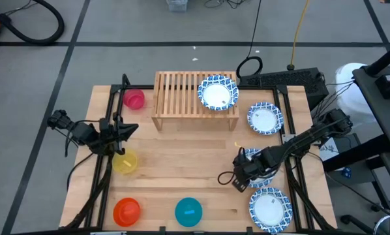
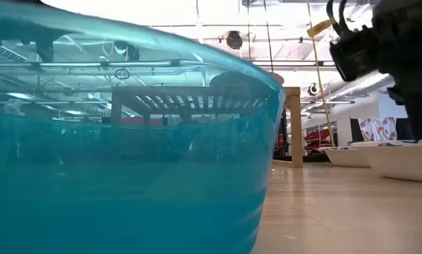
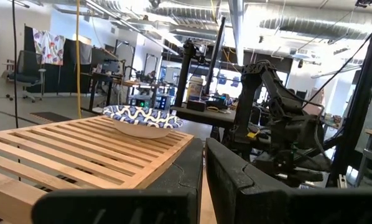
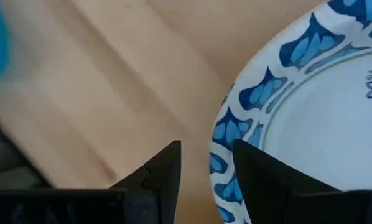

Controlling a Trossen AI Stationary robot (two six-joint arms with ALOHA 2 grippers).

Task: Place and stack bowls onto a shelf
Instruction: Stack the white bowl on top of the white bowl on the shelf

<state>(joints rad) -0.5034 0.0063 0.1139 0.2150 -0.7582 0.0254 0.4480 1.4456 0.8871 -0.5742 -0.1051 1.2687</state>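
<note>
The light-wood shelf point(image 1: 185, 101) stands at the table's far side with one blue-rimmed bowl point(image 1: 217, 93) resting on its right end, also in the left wrist view as bowl point(image 3: 142, 119) on the slats point(image 3: 80, 149). My right gripper point(image 1: 239, 177) is open over the left rim of a second blue-rimmed bowl point(image 1: 265, 177). In the right wrist view, that rim point(image 4: 226, 134) lies between the fingers of the right gripper point(image 4: 206, 146). My left gripper point(image 1: 124, 130) is shut, holds nothing, and hovers between the pink bowl point(image 1: 134, 98) and the yellow bowl point(image 1: 125, 161). My right gripper comes from above, pointing down, with one finger point(image 4: 164, 165) outside the blue-rimmed bowl's left rim point(image 4: 220, 155) and the other finger point(image 4: 260, 171) over its inside. I cannot tell whether either finger touches the bowl, which sits flat on the table.
Two more blue-rimmed bowls sit on the table's right side, one near the shelf point(image 1: 265, 118) and one at the near edge point(image 1: 270, 209). The orange-red bowl point(image 1: 126, 211) and teal bowl point(image 1: 188, 211) stand along the near edge. The teal bowl point(image 2: 126, 155) fills the low view.
</note>
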